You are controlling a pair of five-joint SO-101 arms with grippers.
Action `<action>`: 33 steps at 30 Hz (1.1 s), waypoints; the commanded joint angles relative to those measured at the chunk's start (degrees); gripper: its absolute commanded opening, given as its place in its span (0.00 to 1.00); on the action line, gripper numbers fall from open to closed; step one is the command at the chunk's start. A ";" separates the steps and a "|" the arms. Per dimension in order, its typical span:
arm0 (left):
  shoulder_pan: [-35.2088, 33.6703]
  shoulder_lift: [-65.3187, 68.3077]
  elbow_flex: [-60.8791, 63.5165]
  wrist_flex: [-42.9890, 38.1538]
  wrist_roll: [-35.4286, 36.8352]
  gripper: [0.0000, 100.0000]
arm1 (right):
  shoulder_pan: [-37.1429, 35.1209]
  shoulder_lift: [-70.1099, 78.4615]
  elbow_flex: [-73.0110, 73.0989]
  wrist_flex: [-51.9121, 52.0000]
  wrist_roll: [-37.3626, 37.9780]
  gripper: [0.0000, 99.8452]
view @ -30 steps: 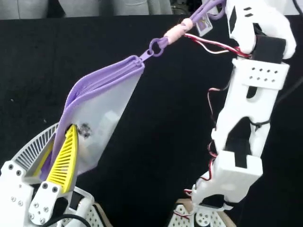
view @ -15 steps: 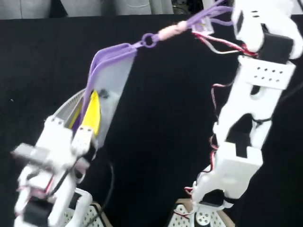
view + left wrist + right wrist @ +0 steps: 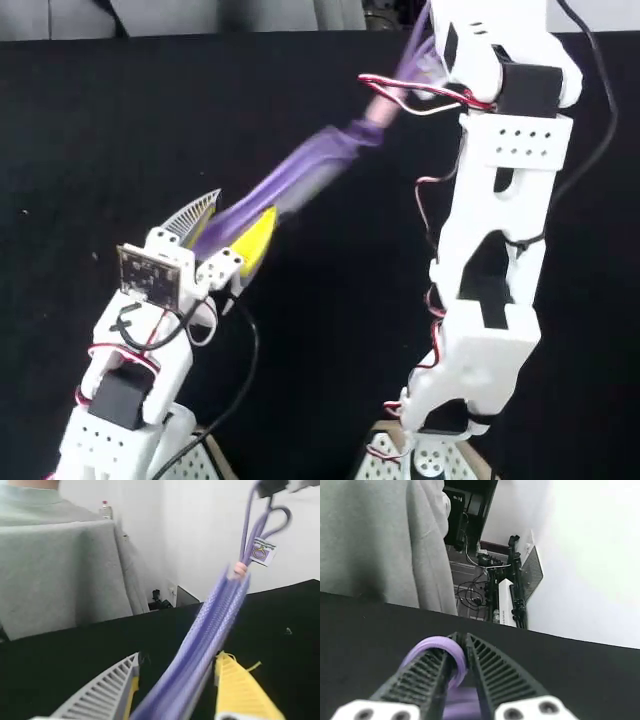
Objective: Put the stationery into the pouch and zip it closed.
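Pouch (image 3: 300, 175) hangs in air above counter (image 3: 120, 120), between both arms. Long axis runs straight from left jaws out to right jaws.

Left jaws: grey finger (image 3: 105, 690) and yellow finger (image 3: 240, 690) opening either side of pouch's near end, tips wide apart.

Right jaws: black ribbed fingers (image 3: 495, 680) closed tight on purple loop (image 3: 435, 645) at pouch's far end, beyond pink bead (image 3: 240, 570) and tag (image 3: 262, 551).

Judgement: zip pull likely at right-jaw end, so right arm nearer for closing.

Pouch lilac, ribbed edge. Zip state and contents not discernible.
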 commanded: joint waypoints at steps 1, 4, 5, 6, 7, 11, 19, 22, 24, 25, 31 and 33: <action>1.10 1.67 -8.57 0.26 0.97 0.25 | -2.02 -0.75 -0.13 -1.32 1.05 0.01; 0.57 1.49 -11.38 1.76 2.90 0.25 | -4.92 -0.66 0.40 -1.14 0.88 0.01; -0.22 1.32 -12.79 3.34 2.73 0.25 | -6.24 -0.66 1.27 -1.05 0.97 0.01; -1.19 0.97 -14.29 5.01 2.90 0.25 | -7.56 -0.66 2.07 -1.14 1.05 0.01; -2.42 0.53 -15.43 6.15 3.08 0.25 | -9.14 -0.66 2.77 -1.23 1.23 0.01; -8.84 -1.93 -18.07 8.44 3.25 0.25 | -14.77 -0.66 6.90 -2.02 2.20 0.01; -16.84 -10.99 -12.70 8.44 9.85 0.25 | -19.78 -1.10 20.26 -0.97 26.46 0.01; -17.01 -10.11 -12.09 8.44 9.67 0.25 | -19.96 -1.01 22.90 1.32 34.02 0.01; -16.66 -9.93 -12.00 9.05 9.76 0.25 | -19.96 -1.19 22.81 3.96 35.52 0.04; -16.57 -9.93 -12.09 10.02 9.67 0.25 | -19.96 -1.19 22.29 5.80 35.69 0.07; -16.48 -9.93 -12.09 11.69 9.67 0.25 | -22.86 -1.19 14.37 15.56 35.78 0.34; -16.48 -9.93 -12.09 11.78 9.67 0.25 | -24.53 -1.19 11.56 18.73 35.60 0.40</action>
